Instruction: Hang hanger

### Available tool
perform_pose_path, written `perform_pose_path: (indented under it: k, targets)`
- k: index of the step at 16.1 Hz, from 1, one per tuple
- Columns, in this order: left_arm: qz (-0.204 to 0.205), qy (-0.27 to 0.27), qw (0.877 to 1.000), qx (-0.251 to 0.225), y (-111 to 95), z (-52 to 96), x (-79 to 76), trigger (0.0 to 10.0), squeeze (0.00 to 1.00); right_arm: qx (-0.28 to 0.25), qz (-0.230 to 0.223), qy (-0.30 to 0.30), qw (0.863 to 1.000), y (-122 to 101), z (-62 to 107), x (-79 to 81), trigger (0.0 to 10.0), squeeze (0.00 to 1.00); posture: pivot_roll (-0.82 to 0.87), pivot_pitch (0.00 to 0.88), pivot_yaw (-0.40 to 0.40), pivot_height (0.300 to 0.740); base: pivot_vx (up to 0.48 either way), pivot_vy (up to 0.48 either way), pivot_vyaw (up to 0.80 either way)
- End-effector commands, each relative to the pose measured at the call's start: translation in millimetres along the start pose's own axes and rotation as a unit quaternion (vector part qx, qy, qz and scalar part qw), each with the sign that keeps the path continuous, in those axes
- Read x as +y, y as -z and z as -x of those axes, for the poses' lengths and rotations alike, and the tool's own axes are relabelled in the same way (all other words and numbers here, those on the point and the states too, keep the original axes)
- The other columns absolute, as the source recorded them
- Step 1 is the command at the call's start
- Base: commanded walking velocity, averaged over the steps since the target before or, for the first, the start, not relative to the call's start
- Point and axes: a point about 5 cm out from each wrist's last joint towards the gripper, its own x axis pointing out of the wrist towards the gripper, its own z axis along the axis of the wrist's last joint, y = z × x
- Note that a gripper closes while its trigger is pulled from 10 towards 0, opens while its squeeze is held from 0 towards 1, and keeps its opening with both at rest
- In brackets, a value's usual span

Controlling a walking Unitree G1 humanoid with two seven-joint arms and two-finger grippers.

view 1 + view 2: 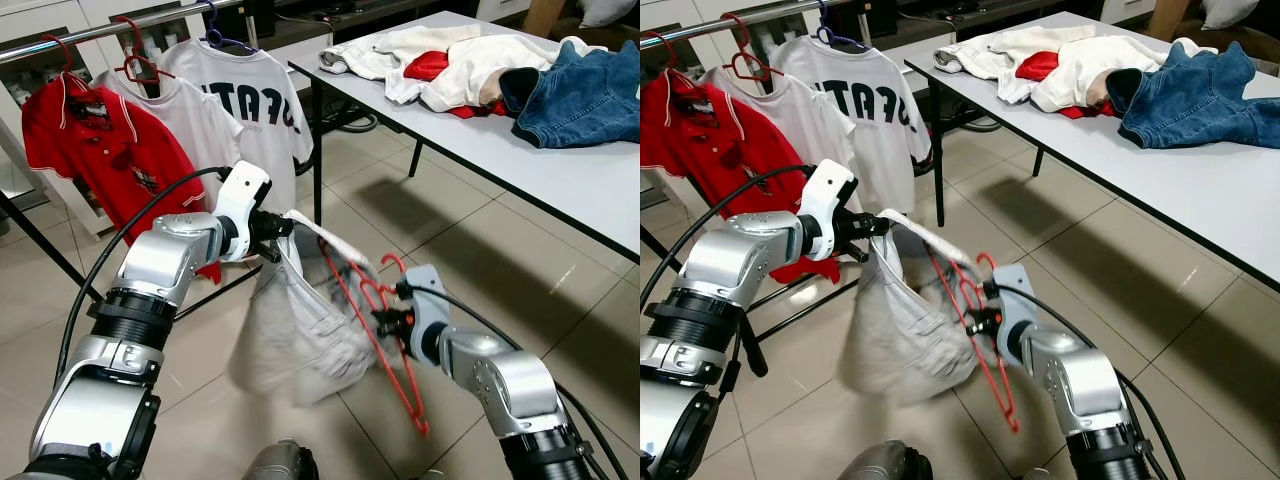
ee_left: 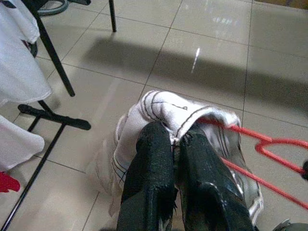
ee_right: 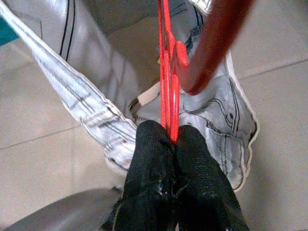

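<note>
Right wrist view: with right gripper (image 3: 172,137) pinching red hanger (image 3: 168,82) and left gripper (image 2: 175,139) clamping white trousers (image 2: 159,108), thread hanger into waist opening, keeping fabric taut

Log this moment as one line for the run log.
left hand: shut on white garment | right hand: shut on red hanger | hanger partly inside garment | clothes rack: not reached

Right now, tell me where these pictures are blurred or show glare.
Left eye view: the pale garment hanging between the grippers is smeared by motion. Left wrist view: a bright glare streak on the floor tiles. Right wrist view: the near part of the red hanger is out of focus.
</note>
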Motion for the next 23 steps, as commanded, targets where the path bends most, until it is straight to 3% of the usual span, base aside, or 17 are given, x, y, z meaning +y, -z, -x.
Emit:
perform_pose_path:
  k: [1,5,12,14,16,19,23]
  targets:
    - [-0.039,-0.019,0.999,-0.023,-18.5,8.7,6.5,0.0,0.0,0.0,-0.003,-0.017,1.0,-0.3,2.3,3.3,10.0,0.0,-0.02,0.0,0.091,0.705,0.0,0.0,0.0]
    - [-0.07,-0.036,0.997,-0.011,-16.3,18.5,12.9,0.0,0.0,-0.003,-0.063,-0.017,0.998,5.6,13.9,-8.1,10.0,0.0,-0.01,0.0,0.065,0.705,0.0,0.0,0.0]
    - [-0.078,-0.041,0.996,-0.011,-14.5,21.4,11.9,0.0,0.0,-0.008,-0.082,-0.03,0.996,-0.6,25.8,-10.5,10.0,0.0,-0.02,0.0,0.037,0.705,0.0,0.0,0.0]
    - [-0.085,-0.027,0.996,-0.007,-13.5,21.2,7.5,0.0,0.0,-0.043,-0.101,-0.009,0.994,-12.3,23.4,-12.9,10.0,0.0,-0.02,0.0,0.038,0.705,0.0,0.0,0.0]
    - [-0.116,-0.012,0.993,0.017,-4.5,22.0,4.4,0.0,0.0,-0.133,-0.157,-0.004,0.979,-39.2,19.7,-14.1,10.0,0.0,-0.01,0.0,0.038,0.705,0.0,0.0,0.0]
    - [-0.138,0.021,0.99,0.033,5.2,24.7,-2.3,0.0,0.0,-0.191,-0.194,-0.062,0.96,-62.4,14.9,-0.4,10.0,0.0,-0.02,0.0,0.04,0.705,0.0,0.0,0.0]
    - [-0.158,0.1,0.982,0.032,11.1,32.5,-18.3,0.0,0.0,-0.25,-0.261,-0.156,0.919,-89.1,8.5,16.8,10.0,0.0,-0.01,0.0,0.019,0.705,0.0,0.0,0.0]
